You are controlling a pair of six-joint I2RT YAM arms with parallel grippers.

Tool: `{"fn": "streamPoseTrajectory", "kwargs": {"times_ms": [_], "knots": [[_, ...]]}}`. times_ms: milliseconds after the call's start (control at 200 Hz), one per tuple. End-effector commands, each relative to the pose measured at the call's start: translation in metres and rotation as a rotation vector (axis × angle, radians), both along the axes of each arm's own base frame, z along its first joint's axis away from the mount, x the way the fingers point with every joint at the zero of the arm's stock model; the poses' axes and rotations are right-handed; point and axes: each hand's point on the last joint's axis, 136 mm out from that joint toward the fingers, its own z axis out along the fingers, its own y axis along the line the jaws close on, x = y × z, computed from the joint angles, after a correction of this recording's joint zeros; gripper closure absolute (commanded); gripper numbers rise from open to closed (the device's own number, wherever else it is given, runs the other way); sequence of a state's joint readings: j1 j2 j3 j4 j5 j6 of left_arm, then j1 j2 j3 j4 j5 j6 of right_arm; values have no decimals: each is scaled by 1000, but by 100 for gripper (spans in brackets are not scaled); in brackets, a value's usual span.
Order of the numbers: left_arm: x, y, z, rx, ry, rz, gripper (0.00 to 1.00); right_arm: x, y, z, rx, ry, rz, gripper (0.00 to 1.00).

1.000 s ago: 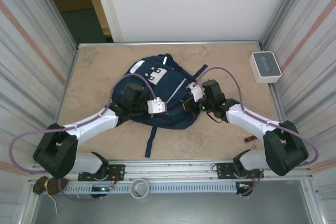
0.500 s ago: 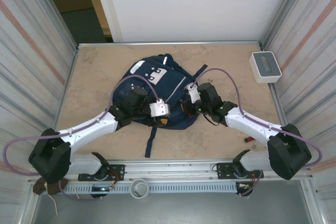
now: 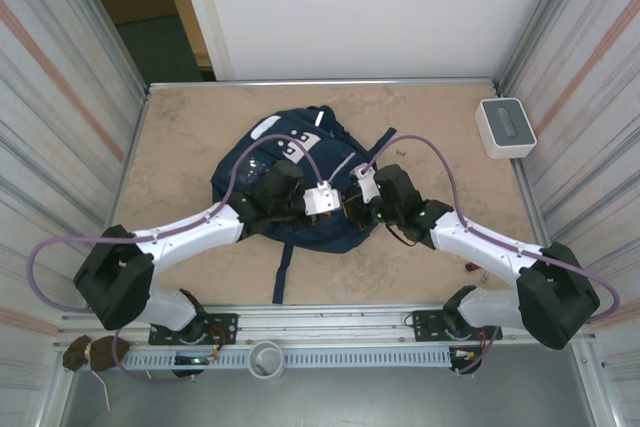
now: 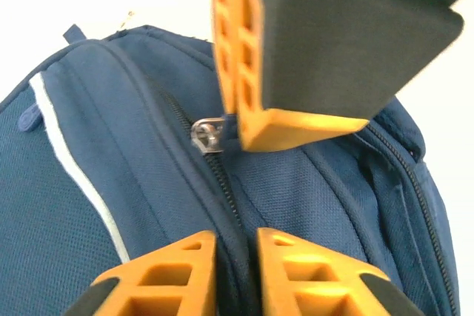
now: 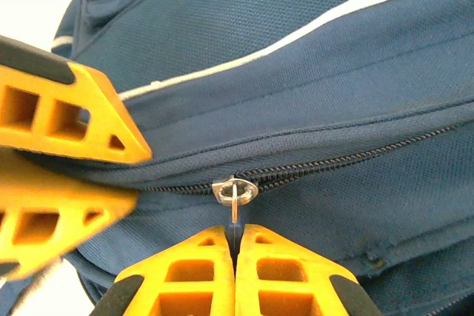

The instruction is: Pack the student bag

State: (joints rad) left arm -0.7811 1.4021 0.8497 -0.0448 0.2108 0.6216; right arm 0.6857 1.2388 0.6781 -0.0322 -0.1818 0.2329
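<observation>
Currently the tan surface (image 3: 180, 127) is carrying the student bag (image 3: 340, 152) flat at its middle, with a white-grey box (image 3: 506, 127) sitting well apart near the far right corner. Both arms are reaching in over the bag's near side, tips almost meeting. The left gripper (image 4: 237, 243) is pinching the fabric along the zipper line, jaws nearly together on that seam, while the right gripper (image 5: 235, 238) is holding its jaws clamped on the zipper pull (image 5: 234, 192), just below its metal ring.
</observation>
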Motion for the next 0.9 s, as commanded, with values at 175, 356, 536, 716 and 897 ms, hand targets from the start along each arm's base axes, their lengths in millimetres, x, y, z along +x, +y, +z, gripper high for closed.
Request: {"fn": "streamPoseTrajectory", "kwargs": {"times_ms": [175,356,536,716,897], "knots": [[-13,33,15,-124,-4,-61,94,39,-44,1,-115,-39,-232,100],[-1,62,11,-149,9,30,93,45,-33,10,-82,-52,-209,100],[2,69,14,-126,9,77,68,31,-10,21,6,-58,-110,100],[-2,51,26,-82,-18,91,39,16,4,35,75,-64,-68,100],[1,29,26,-55,-13,80,35,4,12,48,109,-76,-44,100]]}}
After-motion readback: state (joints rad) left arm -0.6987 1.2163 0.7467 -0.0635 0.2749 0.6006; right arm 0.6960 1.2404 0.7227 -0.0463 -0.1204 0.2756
